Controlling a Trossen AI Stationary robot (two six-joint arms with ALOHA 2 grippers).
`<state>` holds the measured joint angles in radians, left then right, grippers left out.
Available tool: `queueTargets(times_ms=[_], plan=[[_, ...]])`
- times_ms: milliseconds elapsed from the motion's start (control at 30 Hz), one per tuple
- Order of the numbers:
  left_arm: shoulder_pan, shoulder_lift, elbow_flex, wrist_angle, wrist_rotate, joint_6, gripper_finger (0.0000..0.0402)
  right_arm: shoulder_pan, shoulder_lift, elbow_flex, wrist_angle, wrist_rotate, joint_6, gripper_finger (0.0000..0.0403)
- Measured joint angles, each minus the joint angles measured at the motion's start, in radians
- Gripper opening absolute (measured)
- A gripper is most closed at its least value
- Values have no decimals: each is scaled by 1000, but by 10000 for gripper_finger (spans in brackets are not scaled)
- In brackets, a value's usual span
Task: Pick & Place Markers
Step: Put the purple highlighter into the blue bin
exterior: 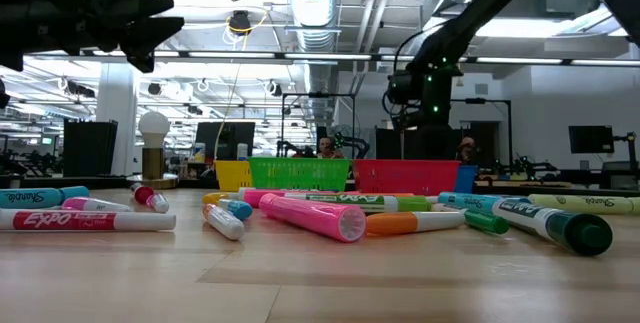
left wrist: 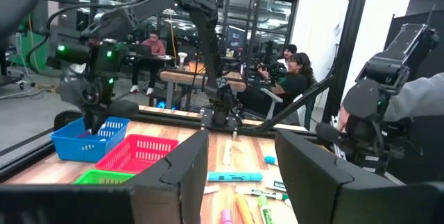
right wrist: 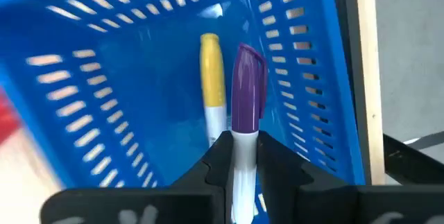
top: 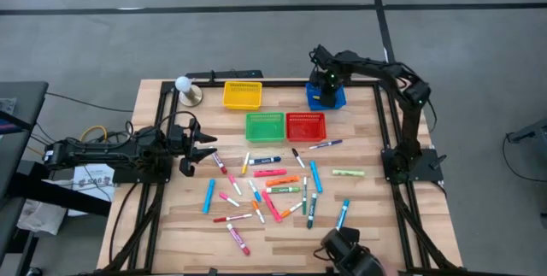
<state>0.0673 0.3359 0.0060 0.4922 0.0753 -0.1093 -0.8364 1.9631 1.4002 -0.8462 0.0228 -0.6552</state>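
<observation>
Low view, markers [exterior: 312, 213] strewn on wooden table [exterior: 320, 283], workshop room behind

blue mesh basket [right wrist: 104, 78] with slotted walls, purple-capped white marker [right wrist: 244, 127] and a yellow-capped one [right wrist: 212, 89] in it

4 baskets [top: 264, 126] sit behind the scattered markers [top: 275, 187] on the tabletop [top: 367, 225]; right tool [top: 322, 91] over the rightmost basket

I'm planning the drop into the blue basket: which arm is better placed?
Right. The right gripper is shut on a purple-capped marker above the blue basket; the left gripper is open, far off.
</observation>
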Motion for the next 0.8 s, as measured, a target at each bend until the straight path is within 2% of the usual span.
queueTargets(times_ms=[800], plan=[[0, 0, 0, 4, 0, 0, 167, -17, 22, 0, 20, -51, -5, 53]])
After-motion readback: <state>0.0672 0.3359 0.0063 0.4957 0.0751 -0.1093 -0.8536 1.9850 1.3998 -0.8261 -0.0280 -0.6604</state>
